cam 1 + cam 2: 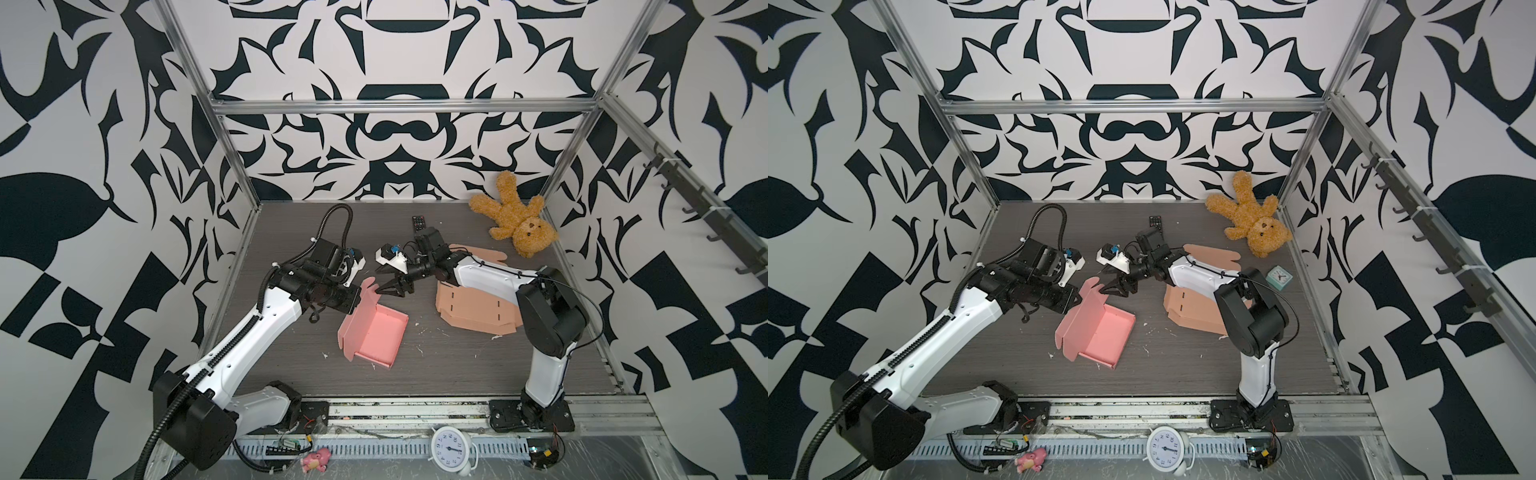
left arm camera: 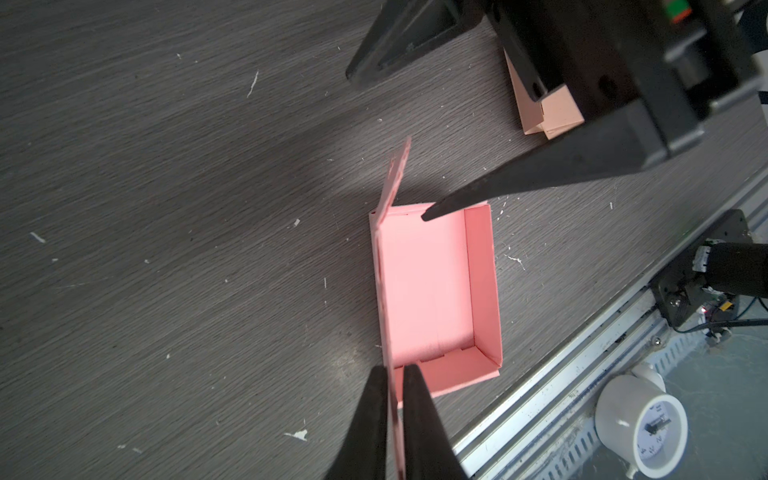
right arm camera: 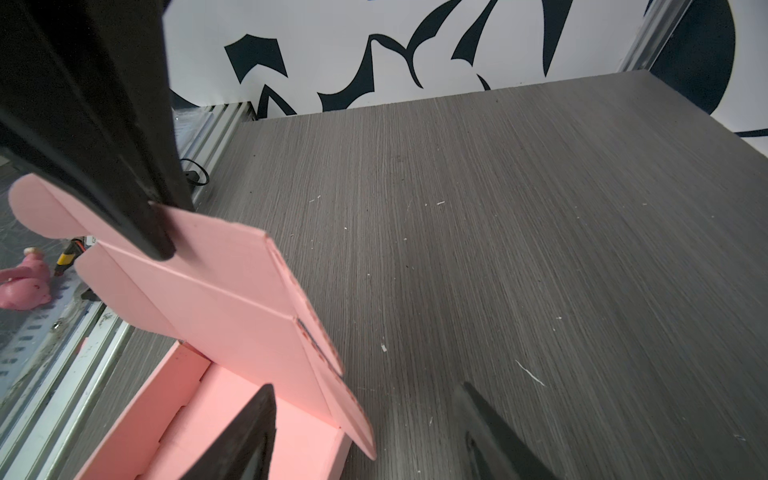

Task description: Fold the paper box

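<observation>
Partly folded pink paper box (image 1: 376, 332): walls up, lid (image 1: 359, 316) standing.
Left end effector (image 2: 394, 374) pinches the lid; right end effector (image 3: 365, 386) gapes, holding nothing.

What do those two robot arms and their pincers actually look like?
Both have white shells and black joints. The left arm carries a ribbed black hose; the right arm has a thin black cable. The left gripper and right gripper each have two black, tapered, pointed fingers.
</observation>
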